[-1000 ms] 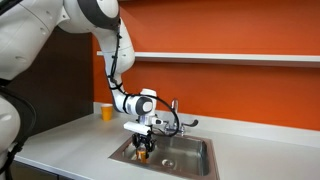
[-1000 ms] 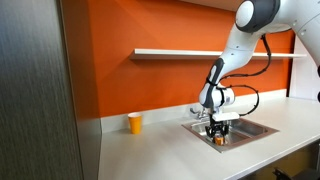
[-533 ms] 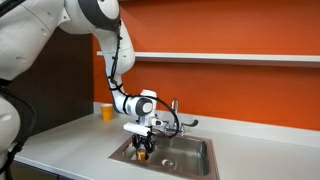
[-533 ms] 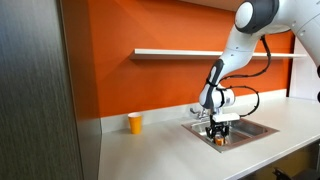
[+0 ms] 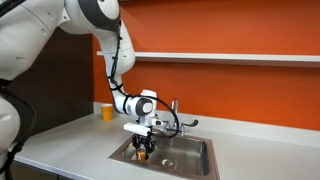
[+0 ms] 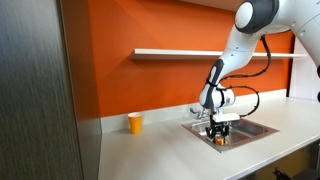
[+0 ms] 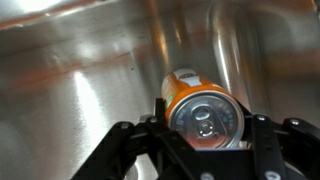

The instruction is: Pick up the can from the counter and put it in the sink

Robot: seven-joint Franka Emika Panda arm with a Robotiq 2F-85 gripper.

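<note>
The orange can (image 7: 203, 113) with a silver top fills the middle of the wrist view, between my gripper's (image 7: 204, 128) two black fingers, which are shut on it. Behind it is the steel wall of the sink (image 7: 90, 70). In both exterior views my gripper (image 5: 145, 149) (image 6: 220, 136) reaches down into the sink basin (image 5: 195, 160) (image 6: 250, 128) with the can (image 5: 144, 153) (image 6: 221, 140) at its tips, low inside the basin near its left end. The light grey counter (image 5: 70, 140) (image 6: 150, 150) surrounds the sink.
A yellow cup (image 5: 107, 112) (image 6: 135, 123) stands on the counter against the orange wall, left of the sink. A chrome faucet (image 5: 173, 108) rises at the sink's rear rim. A white shelf (image 5: 230, 57) runs along the wall above.
</note>
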